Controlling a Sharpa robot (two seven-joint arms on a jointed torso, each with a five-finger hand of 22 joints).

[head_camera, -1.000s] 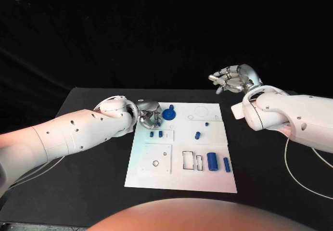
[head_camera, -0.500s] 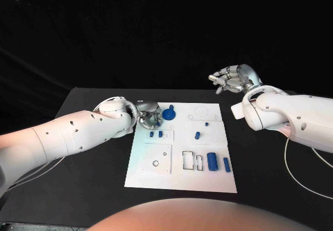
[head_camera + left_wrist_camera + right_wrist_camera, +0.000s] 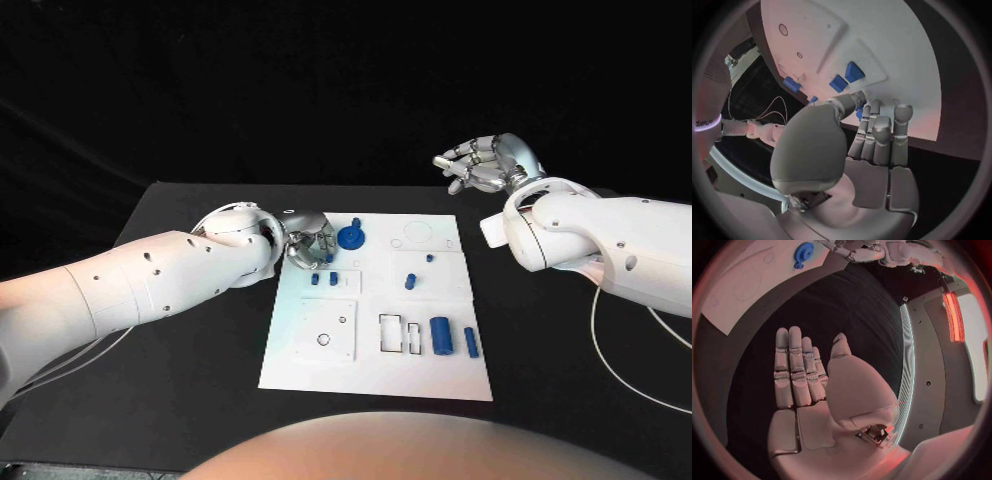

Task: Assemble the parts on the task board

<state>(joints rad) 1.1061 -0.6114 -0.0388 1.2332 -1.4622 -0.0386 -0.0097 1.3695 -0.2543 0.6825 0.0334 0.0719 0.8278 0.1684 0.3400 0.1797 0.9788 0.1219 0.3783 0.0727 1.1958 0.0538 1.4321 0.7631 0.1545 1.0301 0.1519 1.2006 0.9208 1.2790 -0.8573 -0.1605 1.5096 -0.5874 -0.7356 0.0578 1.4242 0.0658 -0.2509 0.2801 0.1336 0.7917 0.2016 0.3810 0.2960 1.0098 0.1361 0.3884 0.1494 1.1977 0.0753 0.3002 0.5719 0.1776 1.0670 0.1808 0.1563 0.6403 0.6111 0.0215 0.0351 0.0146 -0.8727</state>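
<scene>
Against a black backdrop, a black counter [image 3: 188, 330] carries the white task board [image 3: 378, 372], with blue parts [image 3: 440, 335] distributed over it. The left hand [image 3: 307, 245] is positioned at the board's far left corner, directly beside a round blue part [image 3: 353, 238], and is the nearer hand. Whether a part is pinched cannot be told, the fingertips being hidden. The right hand [image 3: 486, 165] is held half-curled and empty, well apart from the board.
</scene>
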